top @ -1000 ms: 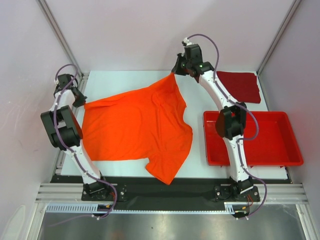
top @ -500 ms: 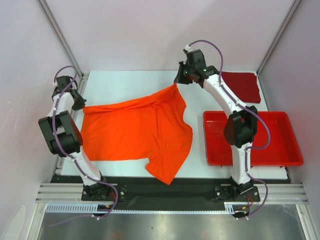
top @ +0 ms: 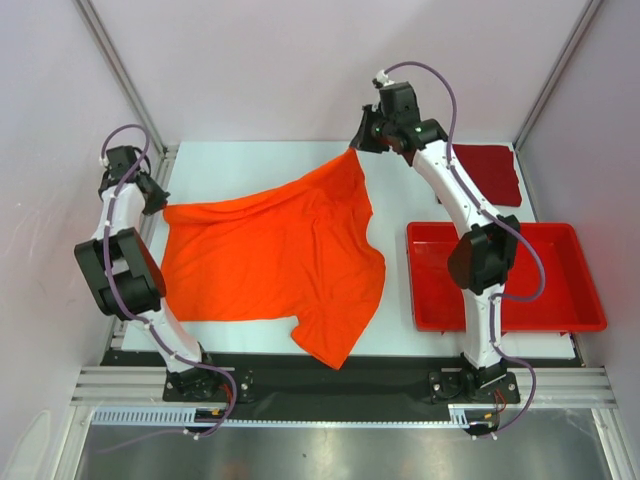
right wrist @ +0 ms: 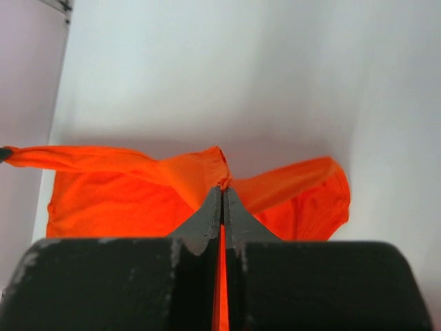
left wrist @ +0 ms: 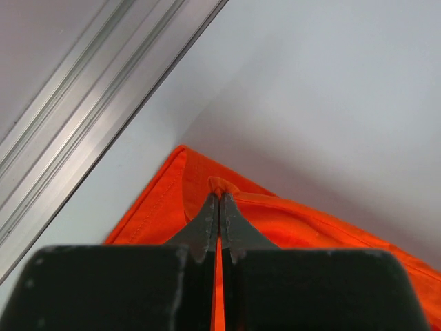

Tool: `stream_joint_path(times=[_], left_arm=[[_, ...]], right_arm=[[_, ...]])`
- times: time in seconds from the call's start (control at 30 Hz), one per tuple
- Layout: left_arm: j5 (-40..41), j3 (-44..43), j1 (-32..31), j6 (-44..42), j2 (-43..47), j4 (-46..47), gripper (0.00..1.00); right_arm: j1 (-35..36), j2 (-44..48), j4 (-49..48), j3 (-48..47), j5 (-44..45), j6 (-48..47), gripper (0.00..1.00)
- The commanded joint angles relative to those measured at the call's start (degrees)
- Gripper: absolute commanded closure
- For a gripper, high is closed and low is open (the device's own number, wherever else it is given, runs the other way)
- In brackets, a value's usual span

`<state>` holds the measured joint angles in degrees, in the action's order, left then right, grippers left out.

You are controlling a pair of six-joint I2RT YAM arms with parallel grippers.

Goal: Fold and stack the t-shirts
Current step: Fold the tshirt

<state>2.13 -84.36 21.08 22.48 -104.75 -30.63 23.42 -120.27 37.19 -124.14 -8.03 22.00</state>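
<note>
Left gripper (left wrist: 219,196) and right gripper (right wrist: 222,187): each has its jaws pressed together on a thin pinch of the orange t-shirt (top: 270,250). The left holds a corner by the side rail. The right holds a corner raised above the far part of the table (top: 250,160), so the cloth spans between them. Each bite takes only the very edge of the fabric, so tension across the span is likely to pull one corner free.

Nearest the bases, a lobe of the shirt overhangs the table's front edge. If the cloth is dragged forward or released unevenly, more weight could slide over that edge.

In the middle, the body lies wrinkled rather than flat, and a fold made from this state would probably come out skewed. Its right margin lies near the red tray (top: 520,322), whose wall could catch a swept hem.

Farthest back, the folded dark red t-shirt (top: 485,170) lies just beside the right arm, where a wide swing could rumple it.
</note>
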Motion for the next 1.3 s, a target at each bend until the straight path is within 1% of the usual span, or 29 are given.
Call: stream_joint_path(times=[0.0,0.13,0.23,0.3,0.4,0.67,0.83,1.0,1.27], left_arm=[[-1.4,-3.8,0.5,0.9,2.7,1.3,1.0],[-1.7,-4.0,0.5,0.7,1.7,0.8,1.0],[-1.1,-2.5,0.5,0.3,1.9,0.7,1.0],[-0.4,-1.8,0.5,-0.2,2.3,1.0,1.0],[0.1,-1.5,0.7,-0.2,2.5,1.0,1.0],[-1.3,-4.9,1.6,2.2,0.9,1.5,1.0],[-1.7,-6.5,2.1,3.4,-1.7,0.5,1.0],[-0.9,-4.2,2.2,3.2,-0.8,0.8,1.0],[1.3,3.0,2.2,2.1,2.1,1.8,1.0]], right_arm=[[-0.4,-0.8,1.2,-6.6,0.9,-1.6,1.0],[-0.3,-0.6,1.3,-6.3,0.7,-1.3,1.0],[0.0,1.2,0.8,-3.0,0.9,-1.4,1.0],[0.1,2.9,-0.4,0.9,1.3,-1.8,1.0],[-0.1,3.7,-1.4,3.6,1.4,-2.0,1.0],[-0.6,-0.1,-0.8,1.2,1.4,-2.9,1.0],[-0.4,-0.6,1.1,-0.4,-0.5,-2.6,1.0],[0.9,2.1,1.8,4.1,-1.1,-2.9,1.0],[1.5,8.0,0.7,13.3,-1.6,-2.5,1.0]])
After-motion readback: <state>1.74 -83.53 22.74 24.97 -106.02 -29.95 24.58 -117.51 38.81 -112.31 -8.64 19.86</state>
